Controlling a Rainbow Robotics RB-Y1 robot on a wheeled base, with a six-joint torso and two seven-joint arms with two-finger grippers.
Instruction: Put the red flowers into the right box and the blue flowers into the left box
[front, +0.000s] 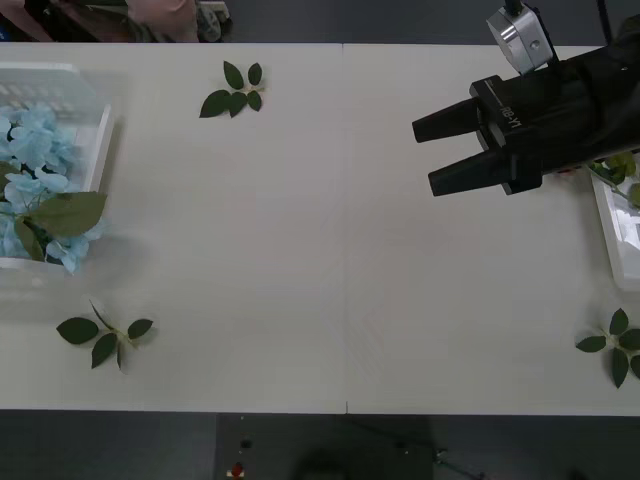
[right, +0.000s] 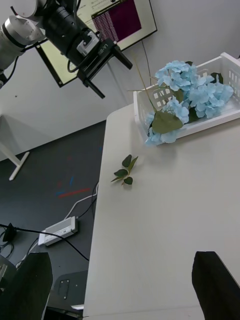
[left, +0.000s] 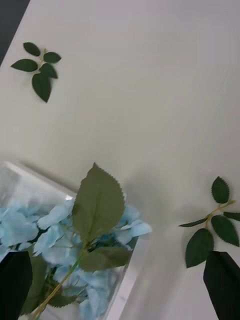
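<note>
Front view: blue flowers (front: 35, 170) lie well apart from right pincer (front: 425, 155).

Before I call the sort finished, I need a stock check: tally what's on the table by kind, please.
Loose leaf sprigs: 3
White boxes, the left box and the right box: 2
Bunch of blue flowers, lying in the left box, stems too tangled to count: 1
Leafy bunch, in the right box: 1
Total: 7
</note>
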